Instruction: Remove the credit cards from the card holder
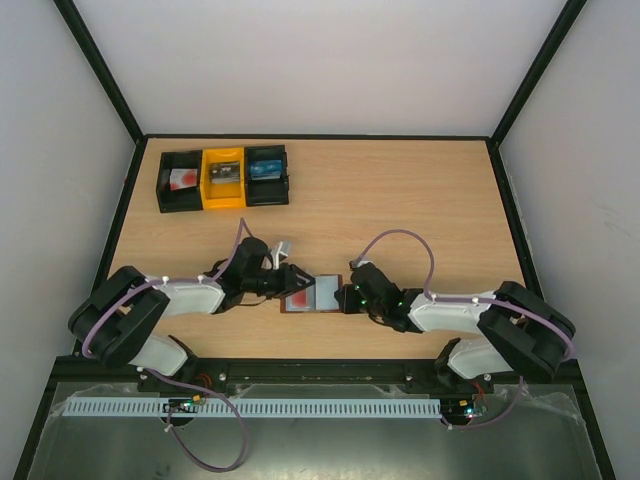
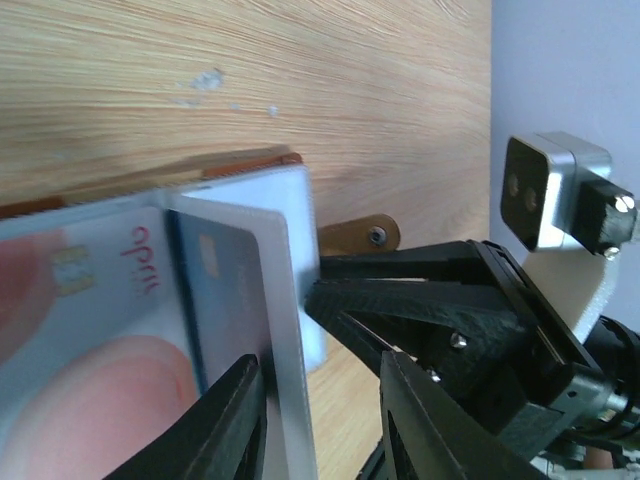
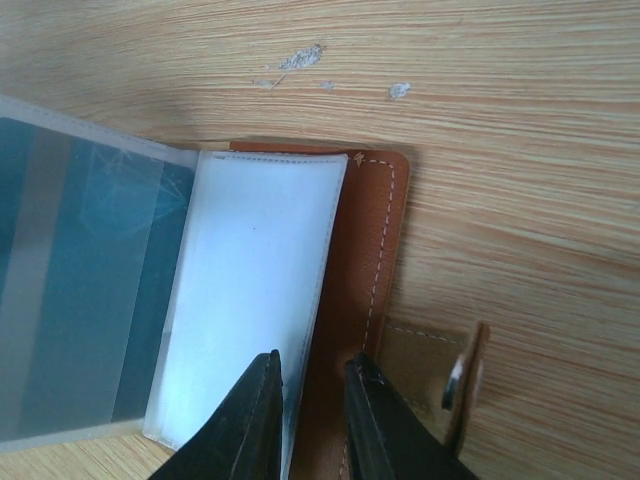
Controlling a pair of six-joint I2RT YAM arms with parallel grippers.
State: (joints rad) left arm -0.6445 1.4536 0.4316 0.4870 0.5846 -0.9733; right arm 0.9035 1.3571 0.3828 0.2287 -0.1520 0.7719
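Observation:
The brown card holder (image 1: pixel 325 290) lies open on the table between my two grippers, its clear sleeves fanned out. A dark blue credit card (image 2: pixel 225 290) sits in one sleeve, and it looks teal in the right wrist view (image 3: pixel 80 300). Beside it is a pink-and-white card (image 2: pixel 90 330). My left gripper (image 2: pixel 320 365) is open; the edge of a clear sleeve (image 2: pixel 285 400) stands between its fingers, close to the left one. My right gripper (image 3: pixel 312 360) has its jaws narrowed on the holder's right edge, with leather cover (image 3: pixel 385 230) and sleeve edge between them.
Three small bins stand in a row at the back left: black (image 1: pixel 181 181), yellow (image 1: pixel 223 178) and black (image 1: pixel 267 175), each with something inside. The holder's snap tab (image 3: pixel 450 370) sticks out to the right. Bare wooden tabletop surrounds the holder; the enclosure walls rise at the sides.

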